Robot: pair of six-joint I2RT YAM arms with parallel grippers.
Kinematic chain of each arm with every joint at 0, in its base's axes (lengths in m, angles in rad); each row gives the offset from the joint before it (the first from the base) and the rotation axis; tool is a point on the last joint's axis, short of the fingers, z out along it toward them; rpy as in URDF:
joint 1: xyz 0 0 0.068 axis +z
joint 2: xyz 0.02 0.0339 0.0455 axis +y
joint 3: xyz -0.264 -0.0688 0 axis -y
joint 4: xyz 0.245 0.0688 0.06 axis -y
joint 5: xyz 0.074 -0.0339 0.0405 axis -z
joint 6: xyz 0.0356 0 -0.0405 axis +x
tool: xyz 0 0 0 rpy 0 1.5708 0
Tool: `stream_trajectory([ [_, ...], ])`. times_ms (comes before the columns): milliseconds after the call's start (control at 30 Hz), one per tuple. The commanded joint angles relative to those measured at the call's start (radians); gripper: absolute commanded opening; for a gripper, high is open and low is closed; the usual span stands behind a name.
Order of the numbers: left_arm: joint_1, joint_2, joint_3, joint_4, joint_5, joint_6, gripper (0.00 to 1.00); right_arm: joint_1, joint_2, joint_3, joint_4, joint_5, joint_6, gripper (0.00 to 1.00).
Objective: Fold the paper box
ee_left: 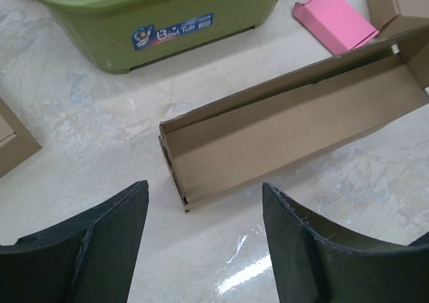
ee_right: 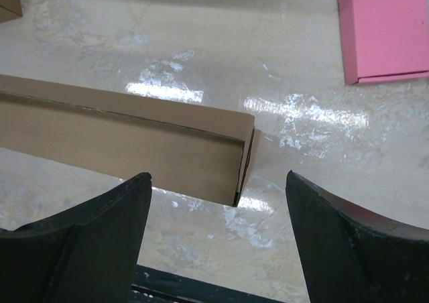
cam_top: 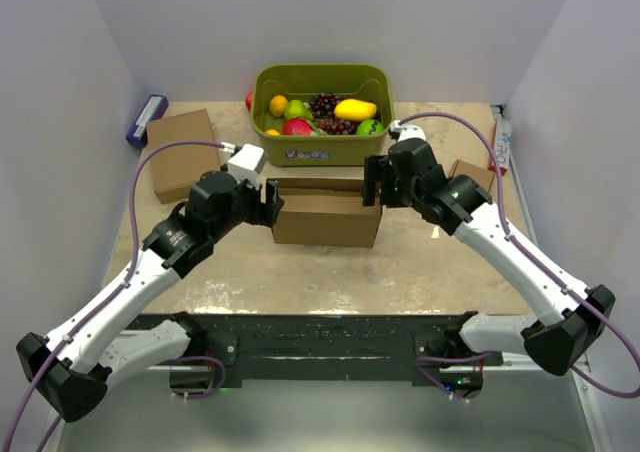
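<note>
Cardboard, plain brown and corrugated, the box (cam_top: 325, 220) sits as a long open trough on the glossy table (cam_top: 420, 262), long axis left to right. The left gripper (ee_left: 204, 189) and right gripper (ee_right: 218, 179) each face one short end, equally near, jaws spread and empty.
</note>
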Motion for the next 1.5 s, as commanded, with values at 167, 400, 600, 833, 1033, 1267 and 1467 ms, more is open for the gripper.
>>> stream_trajectory([
  [167,-0.001,0.007,0.136,0.040,0.026,-0.058,0.72,-0.001,-0.017,0.112,0.053,0.075,-0.040,0.81],
  [400,0.023,0.084,0.147,0.098,-0.063,-0.062,0.72,-0.001,0.042,0.126,0.114,0.121,-0.045,0.81],
  [600,0.057,0.116,0.113,0.200,-0.113,-0.080,0.72,0.001,0.075,0.109,0.151,0.126,-0.038,0.80],
  [833,0.069,0.135,0.062,0.230,-0.087,-0.105,0.70,-0.001,0.076,0.064,0.171,0.118,-0.025,0.78],
  [1033,0.068,0.107,-0.033,0.243,-0.090,-0.132,0.65,-0.001,0.055,0.006,0.181,0.109,0.003,0.73],
  [1267,0.068,0.046,-0.171,0.309,-0.083,-0.177,0.61,0.002,0.000,-0.098,0.204,0.114,0.040,0.66],
  [1467,0.066,0.003,-0.226,0.319,-0.057,-0.207,0.59,0.007,-0.020,-0.149,0.198,0.120,0.060,0.62],
])
